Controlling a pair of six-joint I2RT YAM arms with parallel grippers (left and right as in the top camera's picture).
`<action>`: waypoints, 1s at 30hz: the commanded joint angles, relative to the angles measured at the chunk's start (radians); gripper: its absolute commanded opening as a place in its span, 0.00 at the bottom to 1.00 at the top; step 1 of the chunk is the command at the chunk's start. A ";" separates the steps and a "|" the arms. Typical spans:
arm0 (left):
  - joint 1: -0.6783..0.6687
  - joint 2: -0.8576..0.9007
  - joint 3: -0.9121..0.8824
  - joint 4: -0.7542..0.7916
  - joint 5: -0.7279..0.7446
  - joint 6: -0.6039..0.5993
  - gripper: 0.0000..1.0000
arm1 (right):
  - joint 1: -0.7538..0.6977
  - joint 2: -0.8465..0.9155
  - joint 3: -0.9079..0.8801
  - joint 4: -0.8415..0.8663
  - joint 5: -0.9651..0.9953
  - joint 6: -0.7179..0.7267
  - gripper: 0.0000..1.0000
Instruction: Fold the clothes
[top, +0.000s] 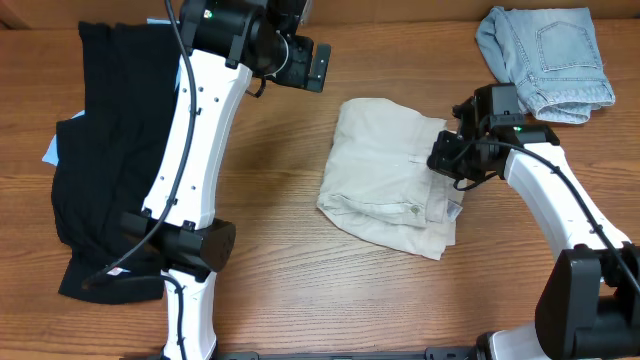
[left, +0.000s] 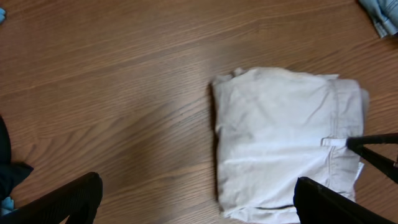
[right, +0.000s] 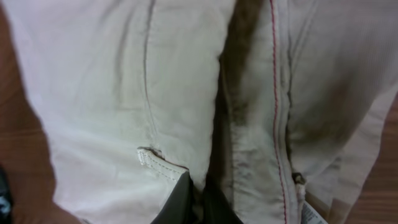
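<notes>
**A:** Which step is this?

**B:** A fold of the khaki shorts, I'd judge. They lie mid-frame on the counter, doubled into a rough rectangle. The right pincer sits at their right edge, pressed together on a layer of cloth by the waistband.

**A:** And the left pincer?

**B:** Upper middle of the frame, spread wide, holding nothing.

**A:** What does the next move call for?

**B:** Probably letting go of that edge, then closing the right pincer there again.

**A:** How do the shorts look?

**B:** Pale, soft and creased. Up close there's a belt loop and a red-stitched seam, and a white label shows at the lower right corner.
</notes>
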 joint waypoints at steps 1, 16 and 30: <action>-0.013 0.018 -0.005 -0.002 -0.004 -0.002 1.00 | -0.008 0.007 -0.050 0.012 0.089 0.044 0.04; -0.013 0.018 -0.008 -0.020 -0.004 0.000 1.00 | -0.008 0.120 -0.077 0.064 0.137 0.063 0.11; -0.013 0.018 -0.008 -0.018 -0.008 0.018 1.00 | -0.014 -0.053 0.043 -0.198 0.170 0.146 1.00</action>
